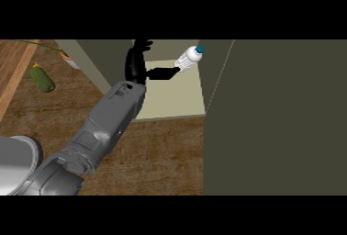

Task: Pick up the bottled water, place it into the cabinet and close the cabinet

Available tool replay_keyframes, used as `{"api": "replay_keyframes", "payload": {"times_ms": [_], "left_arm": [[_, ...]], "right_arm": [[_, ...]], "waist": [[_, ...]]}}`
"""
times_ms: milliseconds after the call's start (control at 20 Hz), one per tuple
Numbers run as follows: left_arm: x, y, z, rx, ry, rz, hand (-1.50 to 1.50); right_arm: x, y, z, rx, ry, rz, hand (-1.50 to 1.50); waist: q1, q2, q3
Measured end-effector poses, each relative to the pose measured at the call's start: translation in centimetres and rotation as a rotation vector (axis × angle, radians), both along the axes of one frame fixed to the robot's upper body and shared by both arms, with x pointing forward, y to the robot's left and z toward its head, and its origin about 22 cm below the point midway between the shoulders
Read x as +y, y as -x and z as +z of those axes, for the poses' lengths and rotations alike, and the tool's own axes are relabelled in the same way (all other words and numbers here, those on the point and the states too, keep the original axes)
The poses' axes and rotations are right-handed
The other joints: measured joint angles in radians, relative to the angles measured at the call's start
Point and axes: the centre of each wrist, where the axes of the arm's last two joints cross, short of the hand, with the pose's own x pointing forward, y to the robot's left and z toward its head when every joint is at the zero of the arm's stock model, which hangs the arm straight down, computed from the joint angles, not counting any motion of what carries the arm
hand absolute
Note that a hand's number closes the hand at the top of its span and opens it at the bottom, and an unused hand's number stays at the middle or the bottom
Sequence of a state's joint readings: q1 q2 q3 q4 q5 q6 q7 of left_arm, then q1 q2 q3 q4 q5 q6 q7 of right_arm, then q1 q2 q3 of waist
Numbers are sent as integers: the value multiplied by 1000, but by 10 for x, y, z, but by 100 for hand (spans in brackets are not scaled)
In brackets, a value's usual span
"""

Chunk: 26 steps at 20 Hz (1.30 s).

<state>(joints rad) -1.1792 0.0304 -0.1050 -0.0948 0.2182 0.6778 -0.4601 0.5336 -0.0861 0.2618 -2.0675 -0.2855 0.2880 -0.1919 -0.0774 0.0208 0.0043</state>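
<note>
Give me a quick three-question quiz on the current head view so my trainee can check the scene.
1. True or false: the white plastic water bottle with a teal cap lies on the brown wooden counter.
2. Multiple choice: what lies on the counter at the view's left? A) a long green cucumber B) a red apple C) a blue cup
3. Fill in: the black robot hand inside the open pale-floored cabinet is the robot's ____ hand.

Key: 1 false, the bottle is inside the cabinet; 2 A; 3 left.
</note>
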Motion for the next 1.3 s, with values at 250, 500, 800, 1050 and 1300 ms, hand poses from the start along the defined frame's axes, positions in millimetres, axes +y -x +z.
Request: {"api": "replay_keyframes", "payload": {"times_ms": [250,500,800,1050,1300], "left_arm": [[0,0,1,4,16,19,-150],[1,-2,4,-42,85,-31,-150],[-4,1,3,-133,201,-151,-150],[-10,4,2,-191,291,-258,-150],[-13,7,2,-226,313,-348,-150]], "right_arm": [[5,-2,1,-9,-2,3,-150],[8,-2,0,-12,2,8,-150],[6,0,5,-16,15,-6,-150],[3,5,2,-17,23,-21,-150],[3,11,3,-7,30,-42,-150]], "waist": [[0,0,0],[3,1,-1],[18,-3,-1],[34,-10,1],[44,-11,1]]}}
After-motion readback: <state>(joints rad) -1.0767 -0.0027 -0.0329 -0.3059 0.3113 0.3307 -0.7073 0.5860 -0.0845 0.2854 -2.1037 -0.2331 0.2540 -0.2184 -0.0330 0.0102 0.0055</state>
